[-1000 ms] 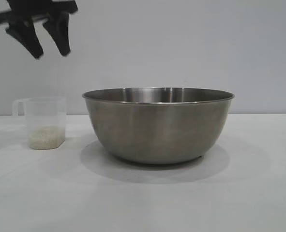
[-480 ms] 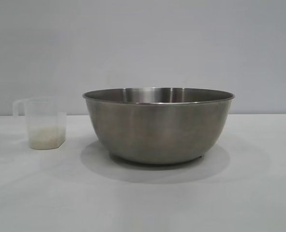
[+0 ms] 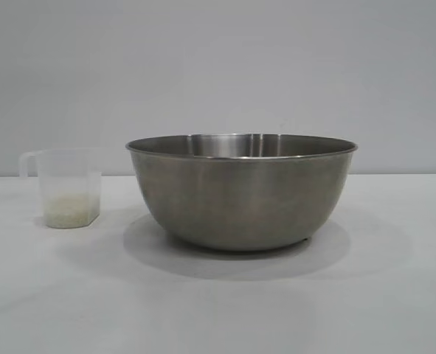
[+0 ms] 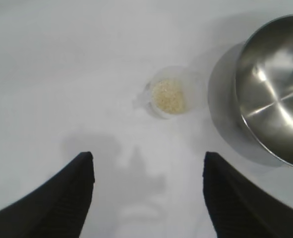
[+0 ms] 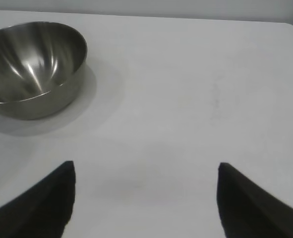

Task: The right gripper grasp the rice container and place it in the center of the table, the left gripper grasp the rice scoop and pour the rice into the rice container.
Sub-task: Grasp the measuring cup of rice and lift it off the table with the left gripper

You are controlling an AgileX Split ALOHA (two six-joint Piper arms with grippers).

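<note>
Both grippers spread, empty, left gripper (image 4: 148, 198) above rice scoop (image 4: 169, 96), rice container (image 3: 241, 190) unlabelled.

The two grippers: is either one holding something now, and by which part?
Nothing is held. The left gripper and right gripper are open and empty; the rice scoop stands alone.

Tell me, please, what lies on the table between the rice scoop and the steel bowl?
Nothing: only bare white table separates the rice scoop from the rice container. The exterior and left wrist views both show this gap.
</note>
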